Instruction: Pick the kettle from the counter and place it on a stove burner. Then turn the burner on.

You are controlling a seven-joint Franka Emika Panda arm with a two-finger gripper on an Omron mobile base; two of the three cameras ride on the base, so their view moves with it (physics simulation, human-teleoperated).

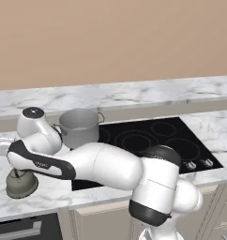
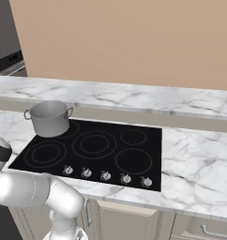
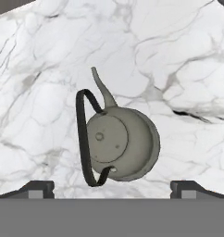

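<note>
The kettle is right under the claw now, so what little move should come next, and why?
Probably a small sideways shift to line up over the kettle's handle before descending. The claw hangs open above it, its fingertips set wide on either side, with the dark arched handle off-centre between them, and the kettle sits on the counter, not on the cooktop.

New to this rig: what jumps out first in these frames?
The white arm folds hard to the left across the front of the counter, its open gripper poised straight over the small olive-grey kettle standing on the marble left of the cooktop. Next, the steel pot sits on the black cooktop's back-left corner. A row of knobs lines its front edge.
</note>
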